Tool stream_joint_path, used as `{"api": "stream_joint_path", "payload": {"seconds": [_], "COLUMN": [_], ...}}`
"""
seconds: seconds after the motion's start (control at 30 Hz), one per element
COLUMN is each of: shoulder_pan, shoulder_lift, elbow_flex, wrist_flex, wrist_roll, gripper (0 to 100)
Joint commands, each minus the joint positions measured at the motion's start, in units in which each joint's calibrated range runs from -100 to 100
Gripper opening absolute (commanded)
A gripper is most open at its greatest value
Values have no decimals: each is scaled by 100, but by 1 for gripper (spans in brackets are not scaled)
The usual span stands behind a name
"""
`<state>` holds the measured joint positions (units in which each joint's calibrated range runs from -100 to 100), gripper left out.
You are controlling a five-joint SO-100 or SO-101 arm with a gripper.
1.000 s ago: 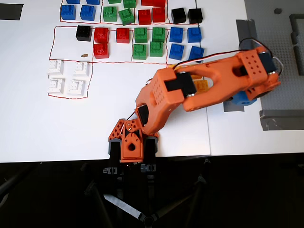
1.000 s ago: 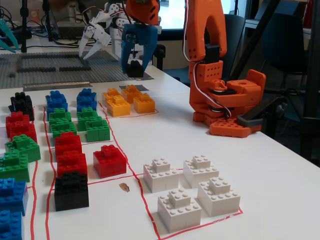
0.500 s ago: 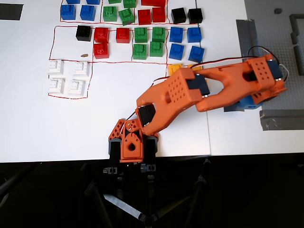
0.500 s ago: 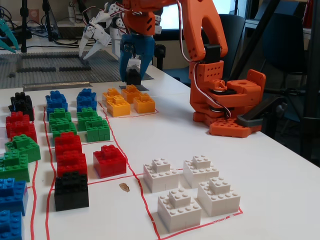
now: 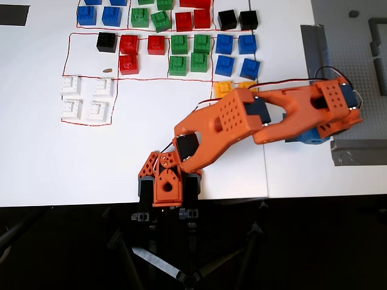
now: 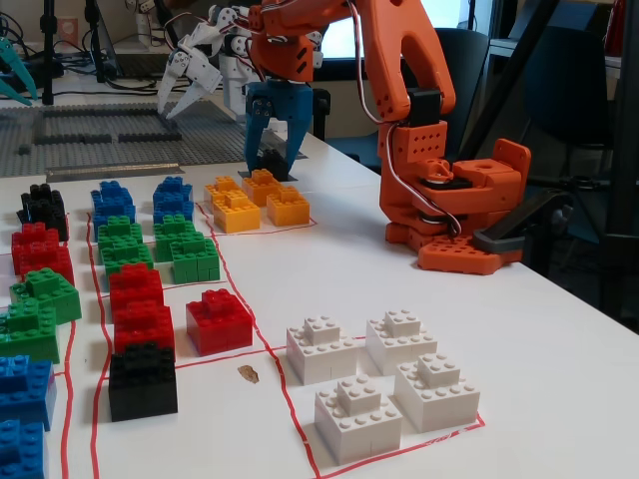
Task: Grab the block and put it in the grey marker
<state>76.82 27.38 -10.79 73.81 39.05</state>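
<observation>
While gripper (image 6: 274, 163) is still closed | block (image 6: 272, 162) between its fingers, on grey marker (image 6: 282, 176)

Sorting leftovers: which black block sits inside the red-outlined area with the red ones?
The lone black block at that row's left end overhead; the other two black blocks sit in the upper row.

The orange arm (image 5: 242, 121) reaches across the white table (image 5: 48, 157) to the right. Its blue end (image 5: 309, 136) sits by a grey tape strip (image 5: 358, 152). Four white blocks (image 5: 86, 96) sit inside a red line (image 5: 91, 78). One black block (image 5: 106, 41) sits beside red blocks (image 5: 129, 44).
</observation>
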Motion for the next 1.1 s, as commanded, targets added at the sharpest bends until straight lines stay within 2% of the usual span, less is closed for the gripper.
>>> {"api": "stream_joint_path", "payload": {"seconds": [0.0,0.2,0.37,0.67,0.77,0.87,1.07], "shoulder_pan": [213,263,271,362,171,-278,-1784], "shoulder_lift": [-312,-381,-571,-1581,-2073,-2592,-3395], "elbow_flex": [-478,-451,-550,-1313,-1213,-750,394], "wrist_flex": [-82,-139,-82,1371,1779,1926,1926], "wrist_roll": [59,20,-34,78,-49,-376,-1368], "gripper": [26,33,36,35,32,22,8]}}
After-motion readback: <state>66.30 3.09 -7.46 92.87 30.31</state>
